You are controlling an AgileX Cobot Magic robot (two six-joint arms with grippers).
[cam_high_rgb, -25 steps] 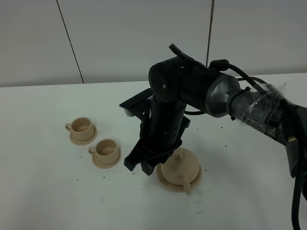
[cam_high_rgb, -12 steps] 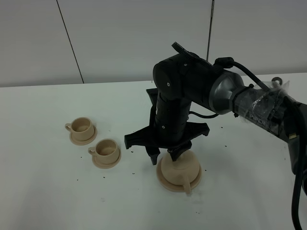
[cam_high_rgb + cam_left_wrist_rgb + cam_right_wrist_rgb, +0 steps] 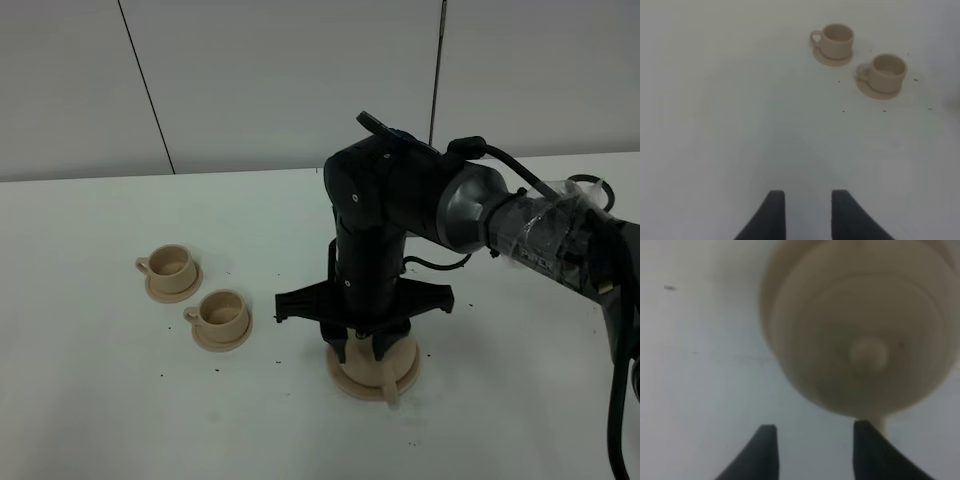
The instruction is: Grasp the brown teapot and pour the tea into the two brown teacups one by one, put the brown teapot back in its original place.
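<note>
The brown teapot [image 3: 402, 352] is seen standing on its wide saucer [image 3: 347, 381] on the white worktop [image 3: 100, 400]. It is well apart from the far teacup [image 3: 172, 263] and the near teacup [image 3: 225, 309], each of which is set on a small saucer. The right end effector [image 3: 362, 350] is held just over the teapot's top. Its fingers are spread and released, and nothing is gripped. The left end effector [image 3: 808, 194] is likewise released and empty above bare worktop, away from both cups.
</note>
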